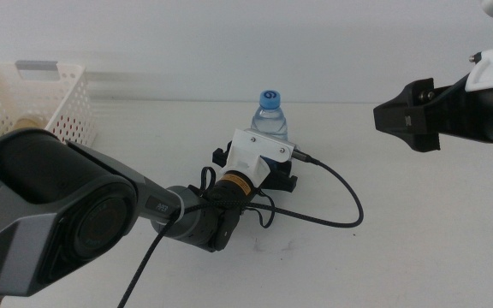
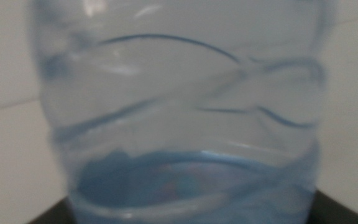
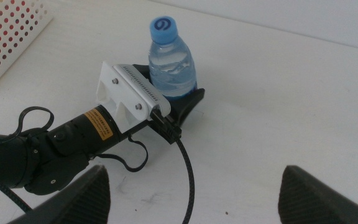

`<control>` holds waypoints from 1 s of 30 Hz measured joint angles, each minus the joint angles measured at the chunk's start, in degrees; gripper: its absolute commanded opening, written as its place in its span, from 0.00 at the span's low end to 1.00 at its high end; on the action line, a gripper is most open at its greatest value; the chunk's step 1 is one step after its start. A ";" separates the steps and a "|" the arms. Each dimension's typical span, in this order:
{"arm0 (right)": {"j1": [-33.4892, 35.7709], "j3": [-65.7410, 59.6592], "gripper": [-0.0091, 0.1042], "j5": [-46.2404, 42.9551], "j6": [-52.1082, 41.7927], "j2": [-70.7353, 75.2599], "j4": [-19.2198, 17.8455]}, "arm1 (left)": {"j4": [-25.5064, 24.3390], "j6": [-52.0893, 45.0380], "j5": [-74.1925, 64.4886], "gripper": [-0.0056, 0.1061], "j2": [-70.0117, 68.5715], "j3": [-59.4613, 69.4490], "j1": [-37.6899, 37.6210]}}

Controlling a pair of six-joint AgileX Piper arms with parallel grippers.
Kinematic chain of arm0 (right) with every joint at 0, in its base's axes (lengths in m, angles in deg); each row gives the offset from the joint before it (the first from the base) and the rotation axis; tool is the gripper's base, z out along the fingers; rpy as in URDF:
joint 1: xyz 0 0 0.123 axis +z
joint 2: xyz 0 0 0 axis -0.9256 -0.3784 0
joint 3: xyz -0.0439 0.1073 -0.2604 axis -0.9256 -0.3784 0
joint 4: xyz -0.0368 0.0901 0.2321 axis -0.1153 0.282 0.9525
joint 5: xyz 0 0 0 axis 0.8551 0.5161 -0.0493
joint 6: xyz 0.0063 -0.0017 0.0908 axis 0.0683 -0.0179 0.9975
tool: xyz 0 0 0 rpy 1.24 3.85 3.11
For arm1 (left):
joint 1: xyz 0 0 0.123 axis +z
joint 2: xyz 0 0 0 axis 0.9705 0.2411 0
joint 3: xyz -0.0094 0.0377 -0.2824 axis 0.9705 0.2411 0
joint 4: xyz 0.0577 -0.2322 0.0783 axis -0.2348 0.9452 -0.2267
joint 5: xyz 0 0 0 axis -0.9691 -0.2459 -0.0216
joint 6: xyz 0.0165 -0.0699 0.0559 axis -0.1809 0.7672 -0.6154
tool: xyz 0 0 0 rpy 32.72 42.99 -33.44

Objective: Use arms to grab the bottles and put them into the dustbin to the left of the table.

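On the white bench point(image 1: 418, 239), the left gripper point(image 1: 274, 169) has its fingers grasping the base of the upright blue-capped water bottle point(image 1: 270, 115), right of the white dustbin point(image 1: 32, 98), while the right gripper point(image 1: 385, 117) hovers well apart, its fingers released.

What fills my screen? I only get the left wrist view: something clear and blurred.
Observer: A small bottle with a blue cap, upright on the table.
Operator: Is the left gripper at it?
Observer: Yes, the left gripper reaches around its lower half; I can't tell whether it grips.
Operator: Where is the dustbin?
Observer: The dustbin stands at the table's far left.
Operator: And the other arm?
Observer: The right gripper hangs open to the bottle's right, apart from it.
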 measured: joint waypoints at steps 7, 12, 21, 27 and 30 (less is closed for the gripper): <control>0.00 0.00 0.87 0.00 0.00 0.00 0.00 | 2.31 -1.63 -4.91 0.12 -5.01 3.76 0.00; 0.00 0.00 0.87 0.00 0.00 0.00 0.00 | 7.40 -5.73 -16.83 0.03 -15.57 8.05 0.00; 0.00 0.00 0.87 0.00 0.00 0.00 0.00 | 15.92 -18.46 -51.40 0.03 -33.35 8.48 2.41; 0.00 0.00 0.87 0.00 0.00 0.00 0.00 | 13.13 -17.82 -66.70 0.03 -40.39 8.50 7.52; 0.00 0.00 0.87 0.00 0.00 0.00 0.00 | 7.51 -13.68 -74.82 0.03 -42.61 7.99 10.66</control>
